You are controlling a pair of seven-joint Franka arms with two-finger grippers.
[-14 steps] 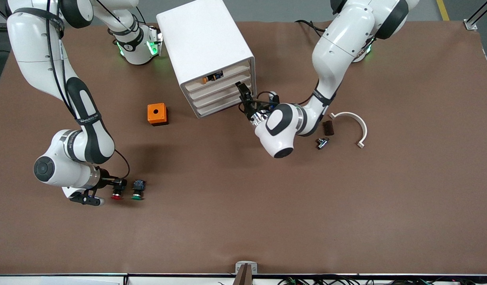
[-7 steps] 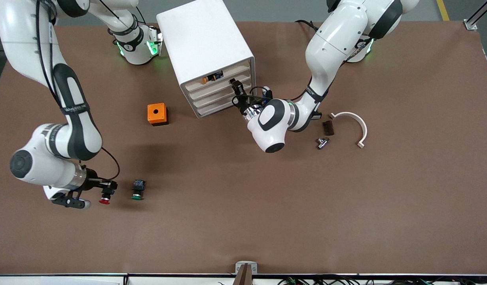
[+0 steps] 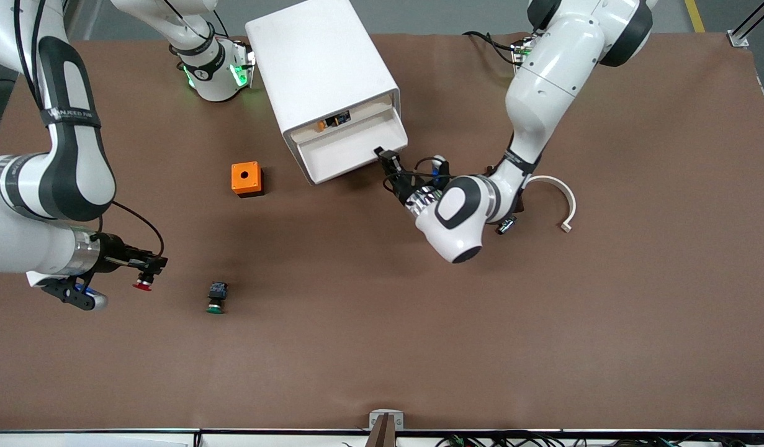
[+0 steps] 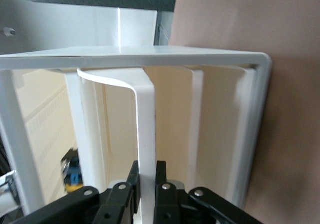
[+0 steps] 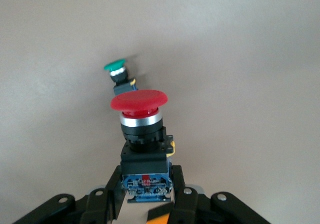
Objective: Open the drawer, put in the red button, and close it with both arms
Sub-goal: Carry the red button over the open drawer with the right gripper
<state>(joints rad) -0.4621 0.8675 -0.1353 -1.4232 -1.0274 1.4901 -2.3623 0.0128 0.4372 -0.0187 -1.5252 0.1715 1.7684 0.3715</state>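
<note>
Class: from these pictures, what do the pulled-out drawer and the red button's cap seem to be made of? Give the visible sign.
Drawer: seemingly thin white plastic, smooth, faintly glossy; its lip curves in a moulded bend.
Red button cap: likely matte red plastic, evenly coloured, above a shiny, probably metal, collar.

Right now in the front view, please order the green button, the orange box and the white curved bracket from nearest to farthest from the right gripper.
From the right gripper, which holds the red button:
1. Green button, close by on the table.
2. Orange box, near the cabinet.
3. White curved bracket, toward the left arm's end of the table.
</note>
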